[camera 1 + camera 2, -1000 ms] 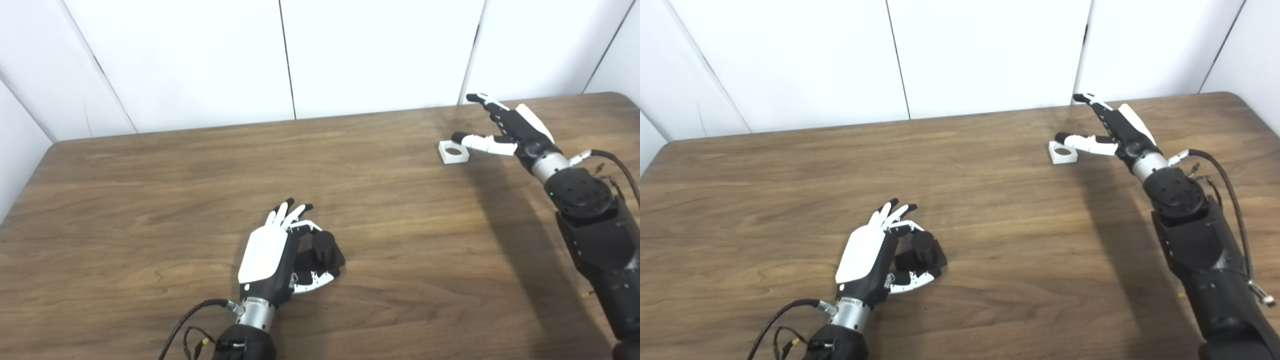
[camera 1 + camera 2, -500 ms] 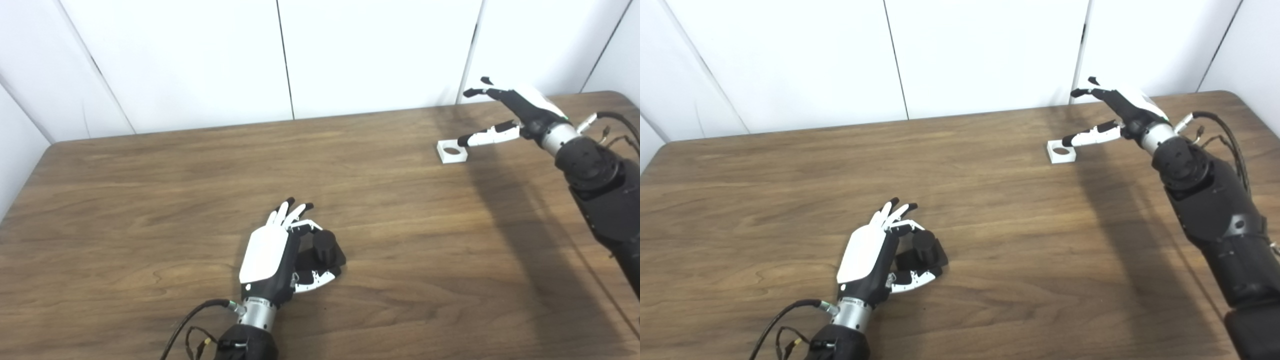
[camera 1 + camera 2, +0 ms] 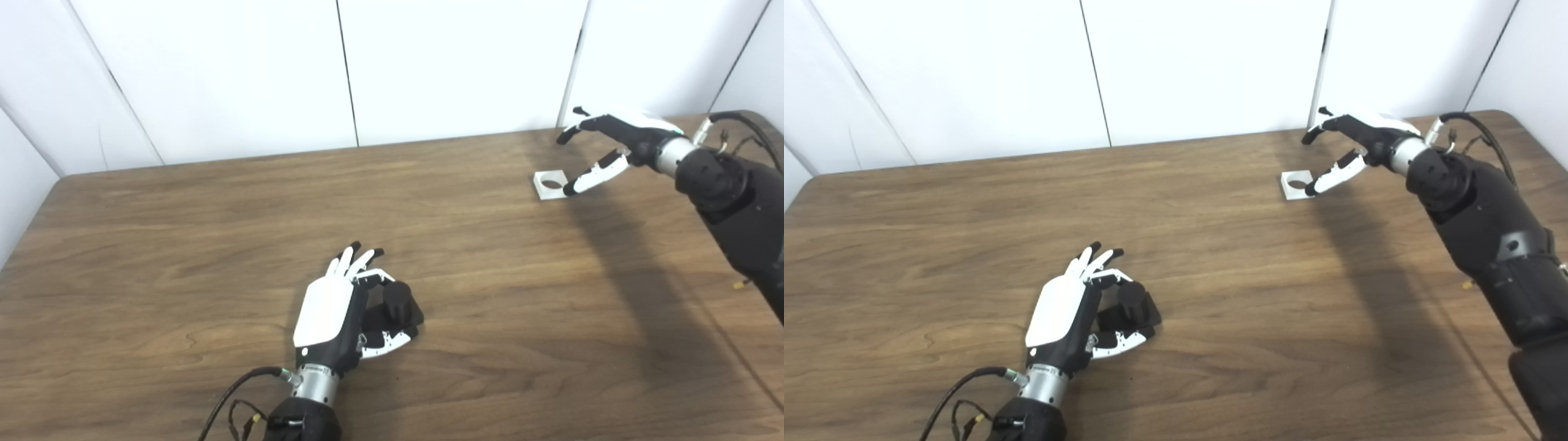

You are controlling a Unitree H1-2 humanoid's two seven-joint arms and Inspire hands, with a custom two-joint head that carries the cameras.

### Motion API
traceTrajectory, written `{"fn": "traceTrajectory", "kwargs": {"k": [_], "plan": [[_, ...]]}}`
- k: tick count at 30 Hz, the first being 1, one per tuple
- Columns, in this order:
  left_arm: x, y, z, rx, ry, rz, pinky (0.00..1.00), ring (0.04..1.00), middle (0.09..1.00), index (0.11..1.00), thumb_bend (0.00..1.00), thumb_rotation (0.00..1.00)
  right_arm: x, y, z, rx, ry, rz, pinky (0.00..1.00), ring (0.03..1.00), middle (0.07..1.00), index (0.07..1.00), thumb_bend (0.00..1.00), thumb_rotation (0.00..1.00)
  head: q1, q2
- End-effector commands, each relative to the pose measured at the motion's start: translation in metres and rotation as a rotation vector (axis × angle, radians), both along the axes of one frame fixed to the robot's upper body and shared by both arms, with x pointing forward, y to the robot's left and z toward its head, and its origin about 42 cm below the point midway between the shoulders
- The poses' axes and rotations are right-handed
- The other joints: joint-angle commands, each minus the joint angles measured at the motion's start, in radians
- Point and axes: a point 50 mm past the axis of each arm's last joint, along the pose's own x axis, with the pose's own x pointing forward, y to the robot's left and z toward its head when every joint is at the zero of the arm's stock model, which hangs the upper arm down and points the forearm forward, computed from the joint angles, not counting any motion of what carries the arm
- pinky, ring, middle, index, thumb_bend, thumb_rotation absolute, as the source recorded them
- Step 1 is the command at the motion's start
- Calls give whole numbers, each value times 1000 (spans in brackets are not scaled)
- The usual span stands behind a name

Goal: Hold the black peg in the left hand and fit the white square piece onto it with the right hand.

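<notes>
Right robot hand (image 3: 618, 138) lowered, spread wide at one white square piece (image 3: 549, 185); left robot hand (image 3: 343, 312) apparently cradles one black peg (image 3: 397, 299).

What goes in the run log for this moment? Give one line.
left hand: around black peg, on table | right hand: open over white square piece | fit: not started

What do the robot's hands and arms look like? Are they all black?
Not all black. The left hand has a white plastic back, black palm and white fingers with black tips. A silver wrist ring and thin black cables follow. The right hand matches, on a thick black arm with a looping black cable.
</notes>
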Motion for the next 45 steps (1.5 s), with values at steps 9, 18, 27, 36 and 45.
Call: {"fn": "traceTrajectory", "kwargs": {"k": [9,18,27,36,45], "plan": [[-4,1,-15,58,75,0,987,1000,909,492,523,68,23,3,40,-109,-67,25,1000,1000,1000,741,866,270,2,0],[-3,1,-14,77,68,8,969,991,906,493,523,71,35,13,38,-162,-45,39,1000,1000,1000,753,867,286,3,-2],[-3,0,-15,66,73,12,984,998,911,493,523,70,41,24,36,-179,-26,52,1000,1000,1000,753,863,290,7,-1],[-1,-2,-13,79,60,24,954,981,897,492,523,70,43,34,32,-207,-3,75,1000,1000,1000,765,876,309,9,3],[0,-3,-13,92,52,29,933,971,891,492,523,72,45,36,26,-233,29,83,1000,1000,1000,772,872,299,15,1]]}}
